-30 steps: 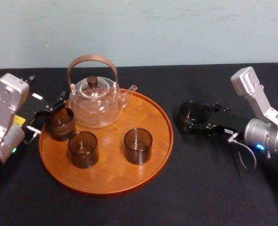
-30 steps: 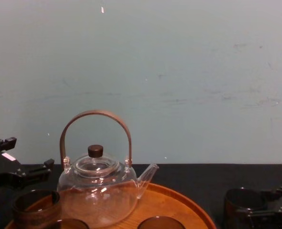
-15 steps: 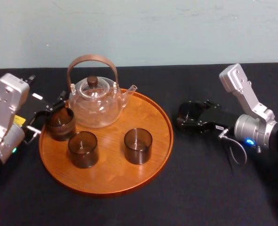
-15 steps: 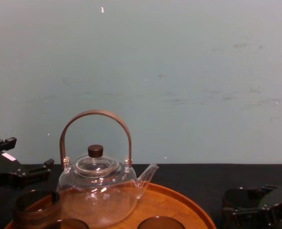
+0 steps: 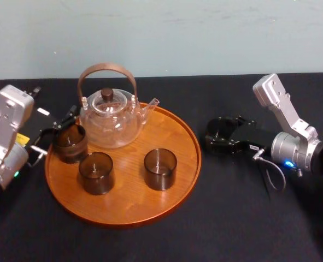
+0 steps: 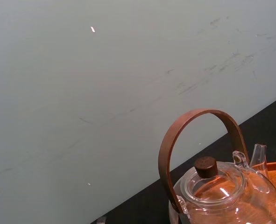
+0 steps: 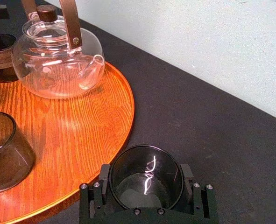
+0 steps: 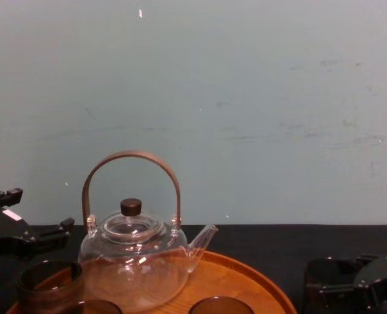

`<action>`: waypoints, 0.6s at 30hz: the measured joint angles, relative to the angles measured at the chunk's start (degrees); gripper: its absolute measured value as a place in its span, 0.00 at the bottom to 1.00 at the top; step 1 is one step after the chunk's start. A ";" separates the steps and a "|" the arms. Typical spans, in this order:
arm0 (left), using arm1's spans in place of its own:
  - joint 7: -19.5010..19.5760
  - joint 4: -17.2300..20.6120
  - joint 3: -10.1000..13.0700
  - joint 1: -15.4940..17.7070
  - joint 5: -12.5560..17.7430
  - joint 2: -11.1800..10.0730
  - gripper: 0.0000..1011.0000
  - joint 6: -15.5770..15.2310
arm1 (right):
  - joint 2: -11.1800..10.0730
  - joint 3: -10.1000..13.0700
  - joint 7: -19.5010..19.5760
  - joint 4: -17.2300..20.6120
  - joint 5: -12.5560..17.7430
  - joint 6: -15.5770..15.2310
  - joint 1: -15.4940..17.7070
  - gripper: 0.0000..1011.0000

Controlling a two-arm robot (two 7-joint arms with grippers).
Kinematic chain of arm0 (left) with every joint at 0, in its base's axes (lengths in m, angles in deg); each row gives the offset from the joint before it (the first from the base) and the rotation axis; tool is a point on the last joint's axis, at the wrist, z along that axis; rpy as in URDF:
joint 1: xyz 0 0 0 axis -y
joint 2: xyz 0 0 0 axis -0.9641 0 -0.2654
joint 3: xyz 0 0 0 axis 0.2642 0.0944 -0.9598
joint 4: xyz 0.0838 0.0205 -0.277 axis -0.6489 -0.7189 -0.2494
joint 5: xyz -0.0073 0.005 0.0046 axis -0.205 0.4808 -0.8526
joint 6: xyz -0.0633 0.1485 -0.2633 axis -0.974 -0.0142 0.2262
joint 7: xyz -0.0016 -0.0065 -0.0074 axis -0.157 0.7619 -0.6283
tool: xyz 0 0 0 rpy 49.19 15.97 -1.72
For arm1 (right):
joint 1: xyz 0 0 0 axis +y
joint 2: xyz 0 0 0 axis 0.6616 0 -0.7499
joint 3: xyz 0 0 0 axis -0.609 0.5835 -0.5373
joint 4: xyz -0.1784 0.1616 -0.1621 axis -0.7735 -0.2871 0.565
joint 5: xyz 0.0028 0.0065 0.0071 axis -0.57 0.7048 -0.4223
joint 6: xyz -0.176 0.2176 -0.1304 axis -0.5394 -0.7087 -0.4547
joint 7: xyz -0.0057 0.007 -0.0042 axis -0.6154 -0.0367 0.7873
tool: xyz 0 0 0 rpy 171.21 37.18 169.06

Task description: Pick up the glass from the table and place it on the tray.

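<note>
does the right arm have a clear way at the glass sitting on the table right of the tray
Likely yes: the right gripper straddles that glass, fingers seemingly pressed to its sides, on the table beside the tray.

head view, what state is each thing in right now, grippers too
right gripper: shut on the glass
glass: upright, empty, outside the tray
left gripper: open and empty, above and beside the leftmost tray glass
teapot: upright on the tray, lid on, handle raised
three tray glasses: upright, empty
tray: flat, carrying the teapot and three tray glasses
</note>
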 joint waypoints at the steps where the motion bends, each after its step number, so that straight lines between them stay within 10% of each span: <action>1: 0.00 0.00 0.00 0.00 0.00 0.00 0.99 0.00 | -0.01 0.01 -0.02 0.01 0.06 0.00 0.01 0.91; 18: 0.00 0.00 0.00 0.00 0.00 0.00 0.99 0.00 | -0.07 0.08 -0.14 0.07 0.24 -0.01 0.08 0.90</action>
